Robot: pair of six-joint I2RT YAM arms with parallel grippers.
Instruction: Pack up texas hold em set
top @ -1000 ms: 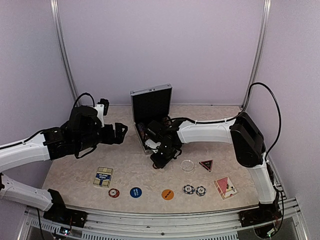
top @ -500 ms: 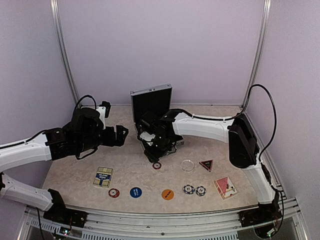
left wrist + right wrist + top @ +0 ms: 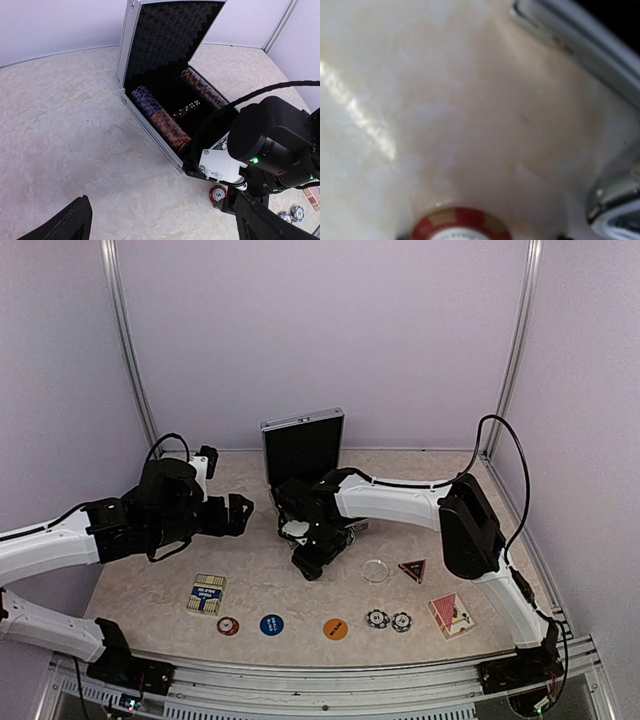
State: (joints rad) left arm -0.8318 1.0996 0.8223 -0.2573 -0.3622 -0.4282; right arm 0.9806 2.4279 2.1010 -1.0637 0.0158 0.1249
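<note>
Partway: case open, chip rows inside. Before it, one red chip on table under right gripper, spread unclear. Idle left gripper gapes empty. Unpacked out front: decks, discs, triangle.

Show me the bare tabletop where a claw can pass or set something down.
Free: the stretch between the open case, the blue card deck and the front row; also the far right corner behind the right arm. Crowded: the front row from red chip to red card deck, and the case's front, where the right claw rests.
</note>
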